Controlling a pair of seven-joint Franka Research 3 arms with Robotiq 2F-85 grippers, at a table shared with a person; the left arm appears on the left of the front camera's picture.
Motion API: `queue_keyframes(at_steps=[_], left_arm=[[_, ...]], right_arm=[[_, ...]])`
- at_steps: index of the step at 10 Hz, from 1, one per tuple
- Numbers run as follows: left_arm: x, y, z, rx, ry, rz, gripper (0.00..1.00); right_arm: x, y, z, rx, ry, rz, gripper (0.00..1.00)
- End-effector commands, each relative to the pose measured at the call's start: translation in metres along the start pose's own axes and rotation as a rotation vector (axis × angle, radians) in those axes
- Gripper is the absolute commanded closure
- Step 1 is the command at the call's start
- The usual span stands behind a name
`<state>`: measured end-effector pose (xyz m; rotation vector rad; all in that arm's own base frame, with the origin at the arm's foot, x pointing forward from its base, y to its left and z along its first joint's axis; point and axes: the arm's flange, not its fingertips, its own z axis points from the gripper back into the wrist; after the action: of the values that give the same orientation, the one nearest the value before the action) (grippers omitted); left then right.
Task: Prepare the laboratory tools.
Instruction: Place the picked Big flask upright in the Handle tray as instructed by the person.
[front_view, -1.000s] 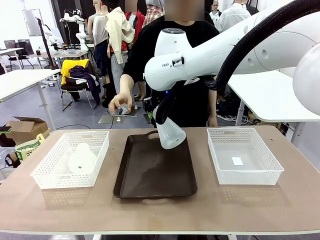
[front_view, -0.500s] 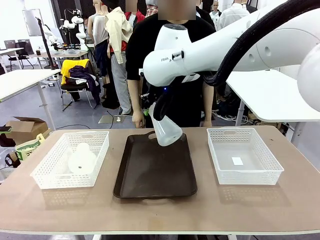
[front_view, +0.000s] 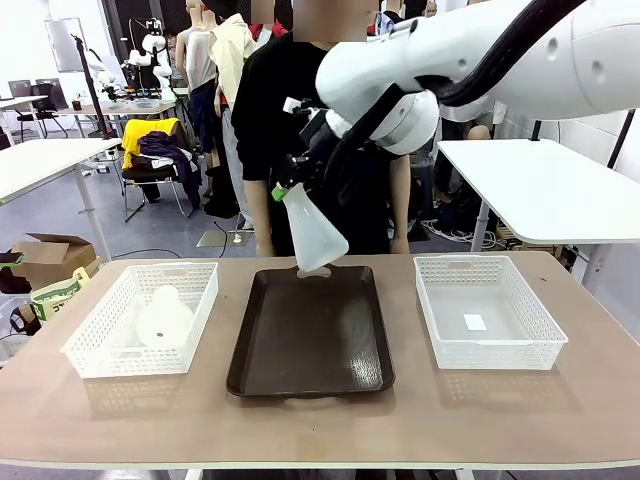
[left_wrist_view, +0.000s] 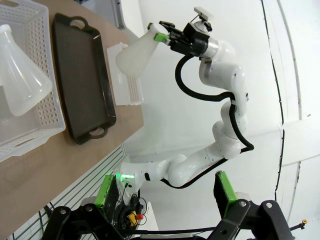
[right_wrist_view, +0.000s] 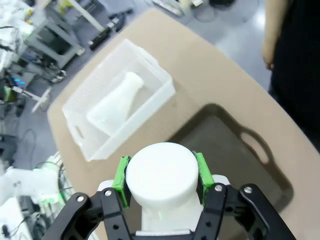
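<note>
A frosted-white conical flask (front_view: 314, 238) hangs neck-up over the far end of the dark brown tray (front_view: 310, 340), with my right gripper (front_view: 289, 190) shut on its neck. The right wrist view looks down on that flask's round neck top between the green pads (right_wrist_view: 121, 175) of the right gripper (right_wrist_view: 161, 175). A second flask (front_view: 161, 315) lies on its side in the left white basket (front_view: 95, 340); the same flask (right_wrist_view: 116, 105) shows below in the right wrist view. My left gripper (left_wrist_view: 165, 195) is open and holds nothing, away from the table.
A white mesh basket (front_view: 530, 345) at the right holds a small white slip. A person in black stands at the table's far edge behind the tray, arms down. Bare tabletop (front_view: 320, 425) runs along the near edge.
My right arm has lifted the flask higher and a little left above the tray and turned it more upright. The person's hand has dropped back to the side.
</note>
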<state>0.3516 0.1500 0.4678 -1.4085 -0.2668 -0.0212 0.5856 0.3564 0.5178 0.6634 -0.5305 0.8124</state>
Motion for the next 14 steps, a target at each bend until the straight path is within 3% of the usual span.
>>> queue_keyframes(at_steps=[1,5,11,12,13,14], left_arm=[[-0.002,-0.001,0.003,-0.002,0.006,-0.005,0.0],[-0.002,-0.001,0.003,-0.002,0.006,-0.005,0.0],[-0.002,-0.001,0.003,-0.002,0.006,-0.005,0.0],[-0.002,-0.001,0.003,-0.002,0.006,-0.005,0.0],[-0.002,-0.001,0.003,-0.002,0.006,-0.005,0.0],[-0.002,-0.001,0.003,-0.002,0.006,-0.005,0.0]], right_arm=[[-0.029,-0.005,0.013,0.144,-0.055,0.101,1.0],[-0.041,-0.022,0.015,0.358,-0.124,0.276,1.0],[-0.029,-0.024,0.008,0.348,-0.123,0.282,1.0],[-0.031,-0.026,0.006,0.353,-0.098,0.297,1.0],[-0.025,-0.019,-0.001,0.349,-0.068,0.417,1.0],[-0.028,-0.024,-0.011,0.369,-0.081,0.404,1.0]])
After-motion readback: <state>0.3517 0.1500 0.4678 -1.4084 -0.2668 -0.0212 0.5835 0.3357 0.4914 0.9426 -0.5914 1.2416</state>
